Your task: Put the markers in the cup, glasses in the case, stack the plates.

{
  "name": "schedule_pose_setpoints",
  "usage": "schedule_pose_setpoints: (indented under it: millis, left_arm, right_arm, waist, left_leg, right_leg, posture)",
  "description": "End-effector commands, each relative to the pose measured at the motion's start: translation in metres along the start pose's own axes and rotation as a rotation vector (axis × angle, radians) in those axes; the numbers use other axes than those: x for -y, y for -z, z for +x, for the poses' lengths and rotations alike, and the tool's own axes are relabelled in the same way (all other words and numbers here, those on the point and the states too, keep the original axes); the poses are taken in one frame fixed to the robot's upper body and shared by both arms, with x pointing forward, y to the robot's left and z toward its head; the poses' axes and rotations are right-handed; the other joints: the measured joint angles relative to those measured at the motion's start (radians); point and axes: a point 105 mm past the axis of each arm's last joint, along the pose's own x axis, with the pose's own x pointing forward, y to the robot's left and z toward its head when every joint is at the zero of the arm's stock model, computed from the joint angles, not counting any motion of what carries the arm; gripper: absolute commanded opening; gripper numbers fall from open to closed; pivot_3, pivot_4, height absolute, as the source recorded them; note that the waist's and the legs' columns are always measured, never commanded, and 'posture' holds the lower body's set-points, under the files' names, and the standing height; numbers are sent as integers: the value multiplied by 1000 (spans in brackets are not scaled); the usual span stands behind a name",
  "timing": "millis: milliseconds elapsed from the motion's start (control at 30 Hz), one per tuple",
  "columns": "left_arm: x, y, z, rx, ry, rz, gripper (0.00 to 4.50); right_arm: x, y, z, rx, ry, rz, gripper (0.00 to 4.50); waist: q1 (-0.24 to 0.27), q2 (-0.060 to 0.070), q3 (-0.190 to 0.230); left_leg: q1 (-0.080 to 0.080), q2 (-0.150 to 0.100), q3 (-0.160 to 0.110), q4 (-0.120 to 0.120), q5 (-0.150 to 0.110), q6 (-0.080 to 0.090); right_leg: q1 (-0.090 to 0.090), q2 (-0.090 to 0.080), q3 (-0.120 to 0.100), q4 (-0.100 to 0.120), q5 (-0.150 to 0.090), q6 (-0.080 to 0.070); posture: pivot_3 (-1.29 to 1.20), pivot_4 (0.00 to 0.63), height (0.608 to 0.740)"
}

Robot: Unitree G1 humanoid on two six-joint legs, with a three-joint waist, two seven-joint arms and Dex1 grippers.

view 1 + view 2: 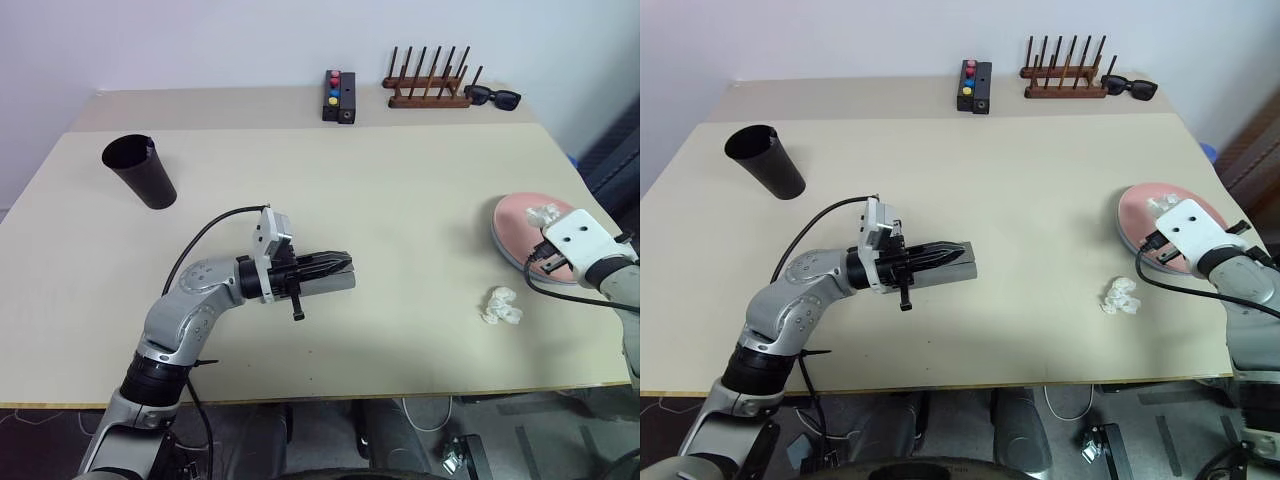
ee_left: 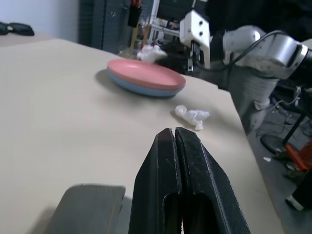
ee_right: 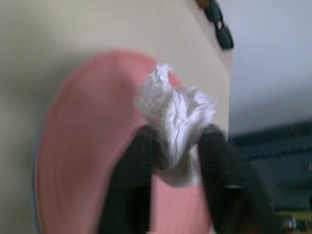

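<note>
The salmon pink plate [image 1: 515,235] lies on the light blue plate [image 2: 146,90] at the table's right edge. Just above them, my right gripper [image 3: 178,141] is shut on a crumpled white tissue [image 3: 175,109]. My left gripper [image 1: 340,263] is shut with nothing between its fingers [image 2: 192,165]. It points right, level, just over the closed grey case [image 1: 335,283] at the table's middle. The black cup [image 1: 140,170] stands at the far left. The markers are out of view.
A second crumpled tissue [image 1: 500,305] lies on the table near the plates, toward the front edge. Along the back stand a black box with coloured knobs [image 1: 339,96], a wooden peg rack [image 1: 430,88] and thick black sunglasses [image 1: 493,97].
</note>
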Motion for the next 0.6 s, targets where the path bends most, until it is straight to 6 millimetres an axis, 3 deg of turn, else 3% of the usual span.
schedule_pose_setpoints:
  millis: [33,100,233,467,600]
  left_arm:
    - [4,-12,3,24,22,40,0]
    - [4,-12,3,23,24,38,0]
    - [5,-12,4,23,30,34,0]
    - [6,-11,4,20,39,31,0]
    - [6,-11,4,18,42,30,0]
  right_arm:
    - [18,-5,-10,27,27,-25,2808]
    - [19,-8,-14,57,9,21,2808]
    - [13,-20,-30,178,-92,305,2808]
    - [-52,-14,-71,141,-458,533,2808]
    - [-78,-1,-77,49,-525,532,2808]
  waist:
    - [3,0,0]
    - [3,0,0]
    - [4,0,0]
    - [7,0,0]
    - [2,0,0]
  left_leg:
    - [0,0,0,0,0,0]
    - [0,0,0,0,0,0]
    - [0,0,0,0,0,0]
    - [0,0,-1,0,-1,1]
    - [1,0,-1,1,-1,1]
  right_leg:
    - [0,0,0,0,0,0]
    - [1,0,0,-1,0,0]
    - [1,0,0,-1,0,1]
    - [3,0,-1,-3,-1,2]
    - [3,0,-1,-3,-2,3]
  posture:
    - [0,150,740]
    - [0,150,740]
    - [0,150,740]
    - [0,150,740]
    - [0,150,740]
